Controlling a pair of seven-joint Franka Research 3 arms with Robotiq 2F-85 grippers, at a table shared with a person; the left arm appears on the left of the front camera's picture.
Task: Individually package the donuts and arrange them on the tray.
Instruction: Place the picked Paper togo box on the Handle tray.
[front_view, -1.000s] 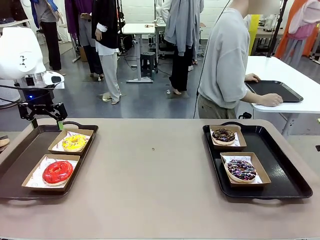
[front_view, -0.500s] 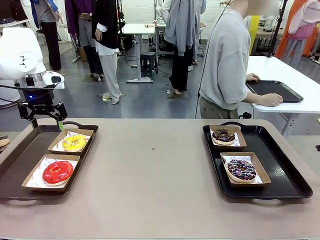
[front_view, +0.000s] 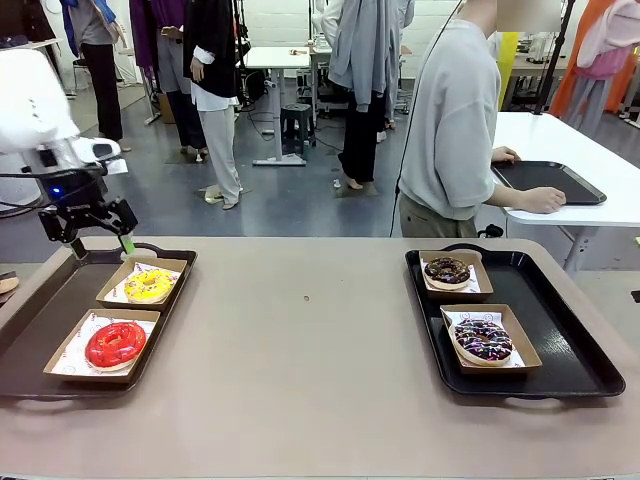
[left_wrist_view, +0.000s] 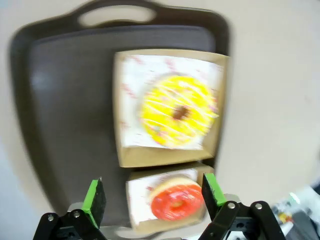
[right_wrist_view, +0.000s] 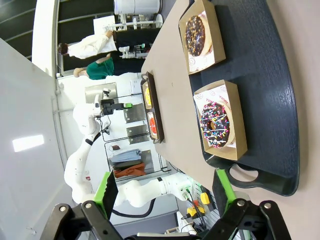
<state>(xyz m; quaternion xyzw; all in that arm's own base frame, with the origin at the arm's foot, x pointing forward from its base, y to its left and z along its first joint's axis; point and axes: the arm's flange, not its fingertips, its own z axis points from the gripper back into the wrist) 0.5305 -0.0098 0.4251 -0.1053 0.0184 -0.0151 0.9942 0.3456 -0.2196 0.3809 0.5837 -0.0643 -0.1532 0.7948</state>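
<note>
The yellow donut and the glossy red donut each lie in a paper-lined cardboard box on the left dark tray. On the right dark tray, the dark chocolate donut and the sprinkled chocolate donut sit in boxes too. My left gripper hangs open above the far end of the left tray, holding nothing. My right gripper is open and raised off to the side of the right tray.
A person in a grey top stands at the far side, turned toward a white side table with hands by another dark tray. Bare beige tabletop lies between the two trays. Other people stand farther back.
My left gripper has swung and tilted slightly over the far end of the left tray. The donuts and boxes have not moved.
</note>
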